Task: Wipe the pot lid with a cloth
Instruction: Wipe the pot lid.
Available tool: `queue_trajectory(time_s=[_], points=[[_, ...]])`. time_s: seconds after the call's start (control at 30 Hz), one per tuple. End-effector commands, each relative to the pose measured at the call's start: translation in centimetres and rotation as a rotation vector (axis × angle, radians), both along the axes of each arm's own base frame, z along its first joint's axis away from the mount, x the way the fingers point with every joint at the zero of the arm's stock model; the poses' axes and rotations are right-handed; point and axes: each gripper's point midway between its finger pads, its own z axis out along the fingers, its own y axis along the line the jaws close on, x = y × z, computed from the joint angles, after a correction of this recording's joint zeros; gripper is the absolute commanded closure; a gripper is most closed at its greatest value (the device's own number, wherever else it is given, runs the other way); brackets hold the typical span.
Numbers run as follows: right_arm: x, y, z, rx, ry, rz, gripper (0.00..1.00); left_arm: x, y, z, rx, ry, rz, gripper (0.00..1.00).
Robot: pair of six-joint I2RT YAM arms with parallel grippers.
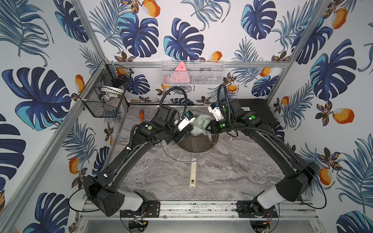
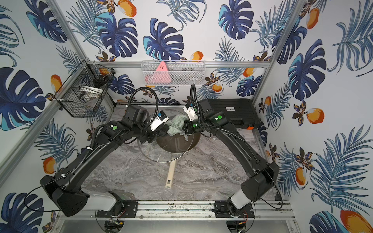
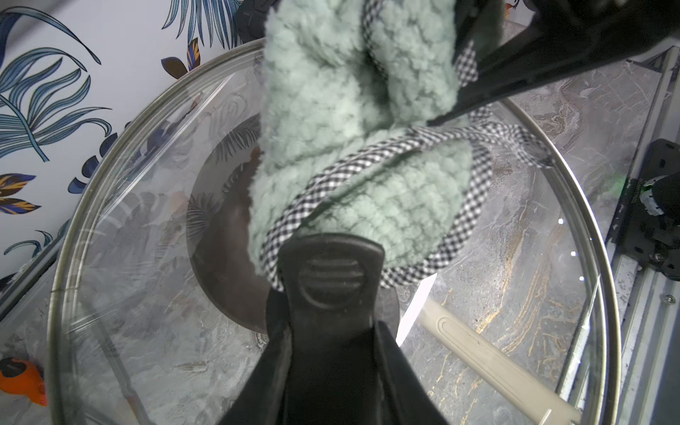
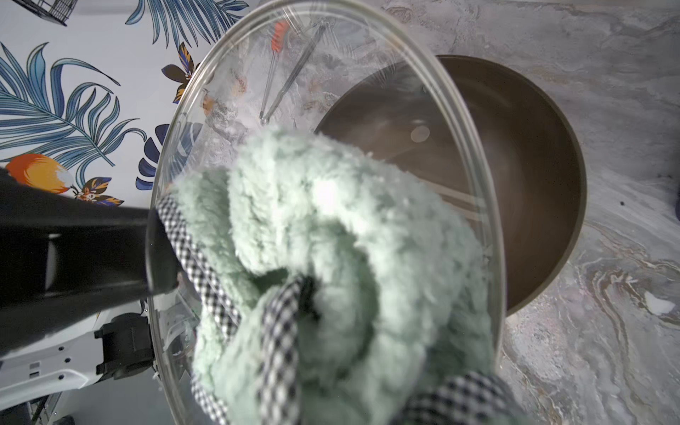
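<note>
Two grips noted, both closed.

Item one: the pot lid [image 1: 173, 150] [image 3: 140, 239], clear glass with a thin metal rim, is held off the table and tilted above the pan. In both top views its near rim overlaps the root of the pan handle. The left gripper [image 3: 331, 331] is clamped on the black lid handle [image 3: 331, 272], one finger on either side, jaws narrow.

Item two: the cloth [image 1: 198, 125] [image 3: 349, 110] [image 4: 331, 257], pale green and fluffy with black-and-white checked trim, is bunched against the handle side of the glass. In the left wrist view it touches the far end of the lid handle. The right gripper [image 1: 209, 128] pinches the bunched cloth, and its black fingers [image 3: 533, 66] are closed on the fabric. In the right wrist view the cloth hides the fingertips.

Surroundings:
- The brown pan [image 4: 533, 165] sits on the grey marbled table [image 1: 232, 171] beneath the lid. Its cream pan handle [image 1: 192, 173] points toward the robot's base.
- An orange-handled tool [image 1: 142, 114] lies at the back left of the table, apart from the pan.
- A black case [image 1: 260, 109] occupies the back right corner.
- On the back wall, a white mesh basket [image 1: 212, 78] holds a pink triangular item [image 1: 179, 70].
- A black wire basket [image 1: 101, 100] hangs on the left wall. Its contents cannot be made out.
</note>
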Motion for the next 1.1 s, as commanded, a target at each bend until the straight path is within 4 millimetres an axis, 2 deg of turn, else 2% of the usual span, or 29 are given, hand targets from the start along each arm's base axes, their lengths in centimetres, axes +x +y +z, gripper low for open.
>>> queue_trajectory(time_s=[0.0,0.1,0.23,0.4,0.57,0.73,1.07], points=[[-1.9,-1.1,-1.3,-0.034,0.062,-0.005,1.0,1.4,-2.4,5.4,-0.108,-0.242,-0.12,1.0],[-2.5,-1.8,-1.6,-0.05,0.067,-0.016,1.0,1.1,-2.7,5.4,-0.088,-0.258,-0.17,1.0],[-2.7,-2.3,-0.8,-0.055,0.039,-0.024,1.0,0.2,-3.3,4.8,-0.054,-0.233,-0.26,1.0],[-1.8,-2.2,0.4,-0.071,0.013,-0.017,1.0,-2.5,-4.0,4.1,-0.073,-0.269,-0.408,1.0],[-0.6,-1.6,0.5,-0.08,0.01,-0.006,1.0,-4.9,-3.9,3.3,-0.059,-0.266,-0.509,1.0],[-0.1,-0.1,0.4,-0.038,0.03,0.037,1.0,-6.3,-4.4,4.0,-0.094,-0.272,-0.572,1.0],[0.0,4.5,0.6,0.083,0.08,0.179,1.0,-6.4,-5.7,4.2,-0.101,-0.258,-0.612,1.0]])
